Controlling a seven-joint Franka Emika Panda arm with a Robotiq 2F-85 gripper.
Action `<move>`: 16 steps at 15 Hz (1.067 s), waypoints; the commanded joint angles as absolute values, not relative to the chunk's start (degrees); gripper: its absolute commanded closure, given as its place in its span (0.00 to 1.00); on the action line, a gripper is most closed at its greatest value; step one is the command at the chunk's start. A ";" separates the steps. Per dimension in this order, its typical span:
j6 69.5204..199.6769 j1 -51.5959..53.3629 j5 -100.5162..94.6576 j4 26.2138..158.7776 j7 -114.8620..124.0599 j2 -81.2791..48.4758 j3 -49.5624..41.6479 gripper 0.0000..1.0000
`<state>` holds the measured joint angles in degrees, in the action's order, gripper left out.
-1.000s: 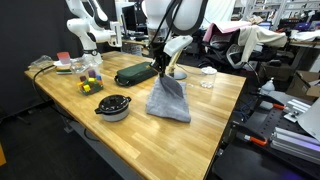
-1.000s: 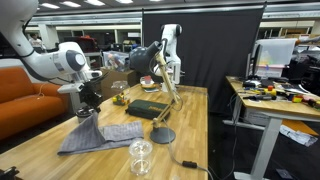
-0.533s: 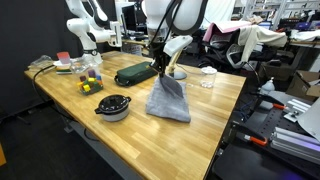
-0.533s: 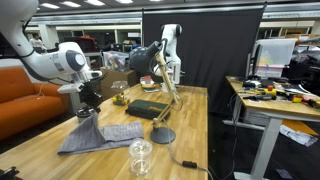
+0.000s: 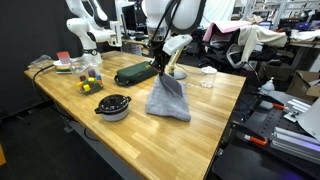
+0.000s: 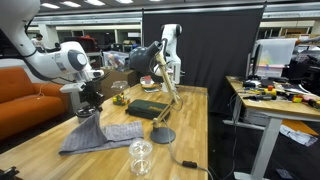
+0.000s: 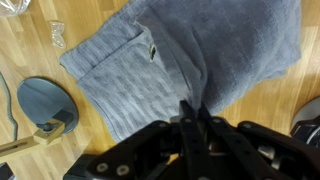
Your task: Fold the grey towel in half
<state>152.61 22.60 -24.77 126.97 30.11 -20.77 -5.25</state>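
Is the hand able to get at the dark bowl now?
Probably not yet: the hand is shut on a raised corner of the grey towel. The dark bowl stands lidded nearby.

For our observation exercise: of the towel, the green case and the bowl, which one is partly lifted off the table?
The towel: the gripper pinches one edge and holds it raised, while the case and bowl rest flat on the table.

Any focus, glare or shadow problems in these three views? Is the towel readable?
Wrist view: gripper dark and soft, close to the lens; grey towel weave sharp. Both exterior views: even overhead light, no harsh glare on the table, towel legible but small.
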 commanded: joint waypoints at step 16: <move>147.92 19.93 -26.07 111.14 31.65 -30.01 -11.22 0.92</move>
<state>148.14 20.45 -25.76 111.24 31.54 -30.08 -11.76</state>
